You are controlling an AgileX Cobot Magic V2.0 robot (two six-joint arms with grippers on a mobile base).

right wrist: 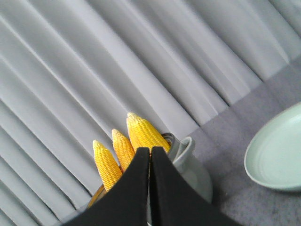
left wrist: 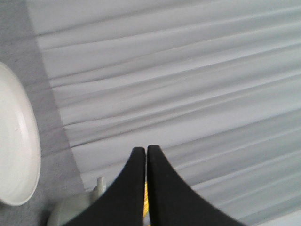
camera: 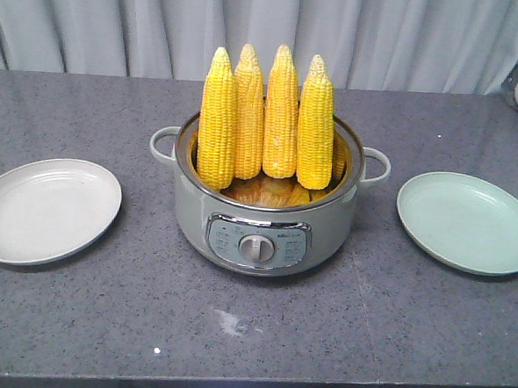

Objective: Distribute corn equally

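Four cobs of corn (camera: 281,116) stand upright, tips up, side by side in a row inside the grey-green pot (camera: 196,216) at the middle of the table (camera: 320,338), their lower ends showing above the front rim. They look stiff and fairly heavy for their width, and the bumpy kernels may be slick. A firm pinch across the thick middle of a cob, above the rim, therefore seems safer than one on the tapered tip. The outer cobs, at nine and three o'clock of the row, offer the most room. A white plate (camera: 47,207) lies at nine o'clock of the pot and a pale green plate (camera: 468,220) at three o'clock, neither with corn on it yet. The left gripper (left wrist: 146,150) and the right gripper (right wrist: 151,150) both have their fingertips pressed together on nothing, the right one pointing toward the cob tips. Two cobs per plate would make the split equal
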